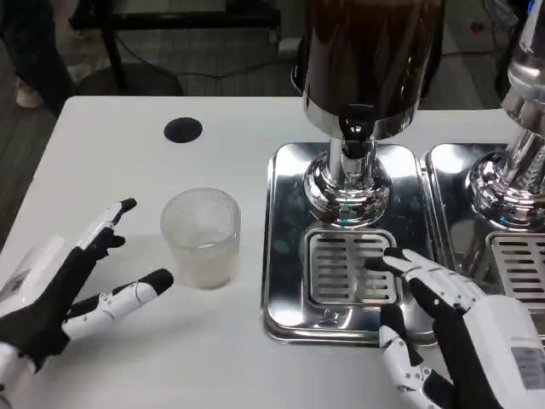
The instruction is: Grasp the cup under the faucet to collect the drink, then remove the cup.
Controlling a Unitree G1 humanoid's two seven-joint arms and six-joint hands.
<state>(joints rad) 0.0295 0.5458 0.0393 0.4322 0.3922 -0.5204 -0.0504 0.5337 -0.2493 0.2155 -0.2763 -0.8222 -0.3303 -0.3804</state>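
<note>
Down at the bottom right: right hand [460,328], fingers [426,274] spread apart, holding nothing, tips over the slotted grate [351,268] of the shiny drip tray [285,256]. Down at the bottom left: left hand [64,290], fingers [136,294] spread wide too, holding nothing, held above the white table [128,170]. Just past the left fingertips, not touching them: clear ribbed glass cup [202,236], standing upright on the table, beside the tray's left edge and not on the grate. Cannot tell what is inside the cup. Beyond the right fingertips, at the far end of the grate: faucet [351,136] with a round chrome base, under a tank of dark drink [366,47]. Off past the right hand: second shiny dispenser [511,170] on its own tray. Far beyond the left fingers: small black round spot [183,129] on the table.
</note>
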